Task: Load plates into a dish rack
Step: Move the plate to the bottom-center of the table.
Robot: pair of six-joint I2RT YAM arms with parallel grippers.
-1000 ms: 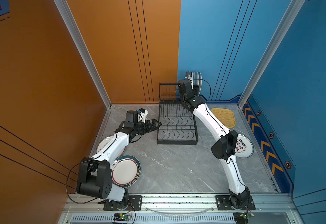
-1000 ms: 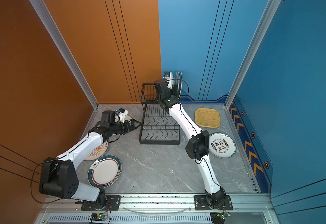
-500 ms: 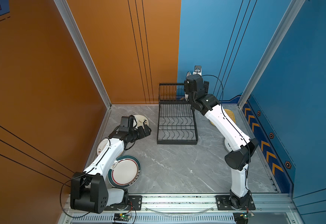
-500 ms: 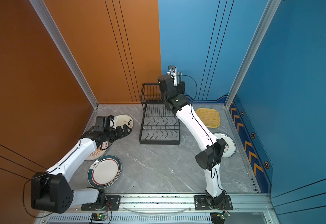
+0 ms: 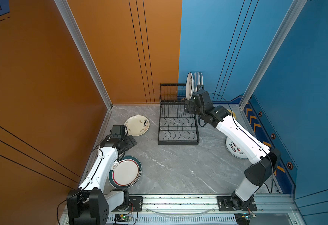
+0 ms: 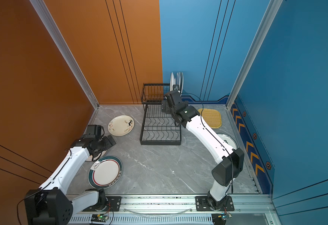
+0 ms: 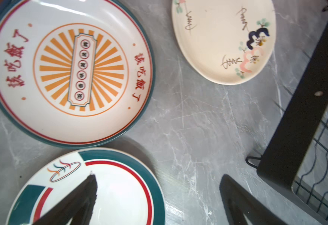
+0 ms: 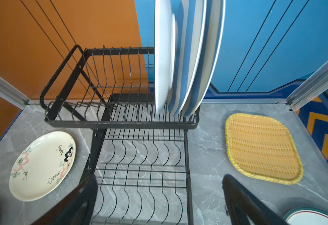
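The black dish rack (image 5: 178,142) (image 6: 160,143) (image 8: 120,123) stands at the back. Upright in its raised rear tier are a white plate (image 5: 190,85) (image 8: 163,58) and two blue-and-white striped plates (image 5: 198,79) (image 8: 192,48). My right gripper (image 5: 189,107) (image 6: 164,106) (image 8: 159,176) hangs open and empty just in front of them, above the lower tier. My left gripper (image 5: 131,140) (image 6: 110,141) (image 7: 158,176) is open and empty over the floor, between a cream floral plate (image 5: 136,125) (image 7: 223,39) and a green-rimmed plate (image 5: 127,172) (image 7: 120,194).
A sunburst plate (image 7: 69,70) lies under my left arm. A yellow woven tray (image 6: 211,117) (image 8: 262,148) lies right of the rack. A plate with red print (image 5: 235,148) lies under my right arm. Walls close in the left, back and right.
My right gripper opened, left the white plate standing in the rear tier and dropped back from it. My left arm drew back from beside the rack toward the near left.
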